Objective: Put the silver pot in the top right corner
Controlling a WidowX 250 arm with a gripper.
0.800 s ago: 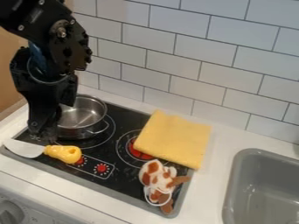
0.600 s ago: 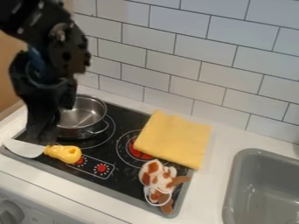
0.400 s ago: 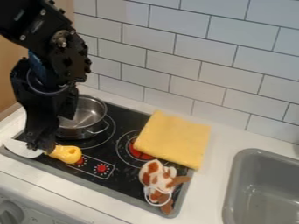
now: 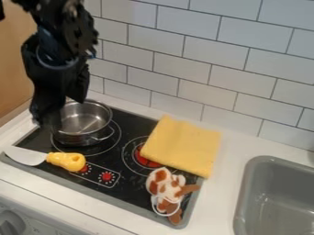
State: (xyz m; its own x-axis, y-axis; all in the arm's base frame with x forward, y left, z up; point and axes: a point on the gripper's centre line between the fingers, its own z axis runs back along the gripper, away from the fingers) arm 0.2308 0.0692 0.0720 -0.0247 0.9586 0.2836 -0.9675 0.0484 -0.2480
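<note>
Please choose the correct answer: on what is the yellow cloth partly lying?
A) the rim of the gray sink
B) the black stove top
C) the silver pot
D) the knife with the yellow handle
B, because the yellow cloth covers part of the black stove top, over the red burner's edge.

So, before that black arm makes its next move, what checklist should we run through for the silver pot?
1. Pot standing upright on the stove: ok.
2. Gripper at the pot's left side in the picture: ok.
3. Gripper has a firm hold on the pot: not ok, it is open.
4. Knife lying apart from the pot: ok, it is in front of it.
5. Stove's back right corner uncovered: not ok, the yellow cloth lies over it.
6. Whether "top right corner" means the stove's or the counter's: cannot tell.
</note>
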